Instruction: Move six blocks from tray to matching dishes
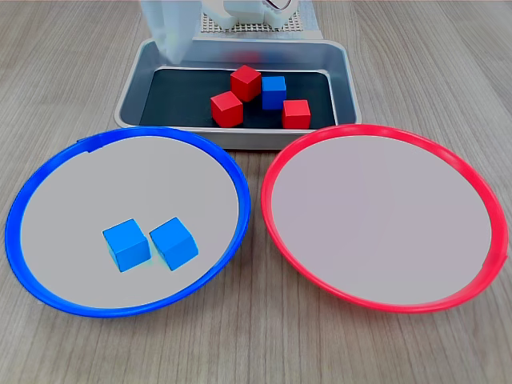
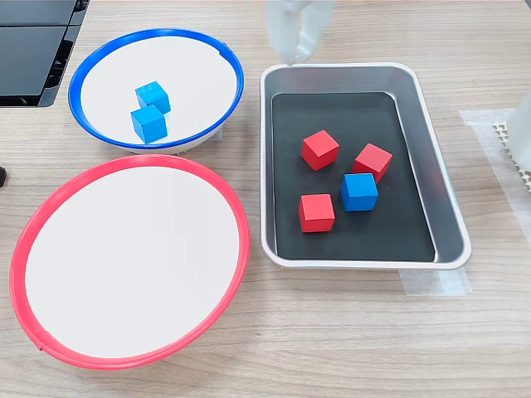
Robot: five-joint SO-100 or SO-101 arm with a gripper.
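In the second exterior view the blurred gripper [image 2: 292,46] hangs above the far rim of the tray [image 2: 444,207]; whether its jaws are apart, I cannot tell. Below it, well apart, three red blocks [image 2: 319,149] and one blue block [image 2: 359,191] lie in the tray. Two blue blocks [image 2: 149,123] lie in the blue dish [image 2: 99,58].

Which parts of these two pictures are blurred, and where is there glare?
In the first exterior view the arm above the tray is a pale smear; in the second exterior view the pincer is motion-blurred, while the blocks stay sharp. Soft glare lies on the red dish rim.
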